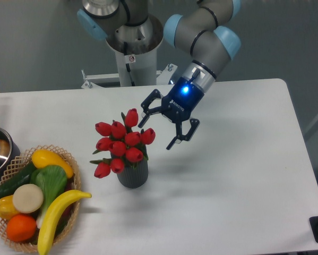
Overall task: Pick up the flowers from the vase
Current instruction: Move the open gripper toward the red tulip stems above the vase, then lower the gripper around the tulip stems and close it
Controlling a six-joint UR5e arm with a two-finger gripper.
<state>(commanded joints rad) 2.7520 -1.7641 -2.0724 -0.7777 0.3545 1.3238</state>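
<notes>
While the red tulips (122,144) are sitting in the ribbed grey vase (132,175) at centre frame, I am holding my pincer (157,133) wide beside them.

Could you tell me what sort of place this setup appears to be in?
Probably a robotics lab: an arm's gripper over a plain white table holding props, namely flowers in a vase and a basket.

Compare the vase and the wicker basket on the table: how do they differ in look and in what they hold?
The vase is a dark grey ribbed cylinder standing upright; the wicker basket is pale, woven, wide and shallow. The vase holds red flowers; the basket holds fruit and vegetables, a banana among them. The vase stands mid-table near the gripper, whose jaws are open; the basket sits at the left front corner. Both rest on the white table, full.
</notes>
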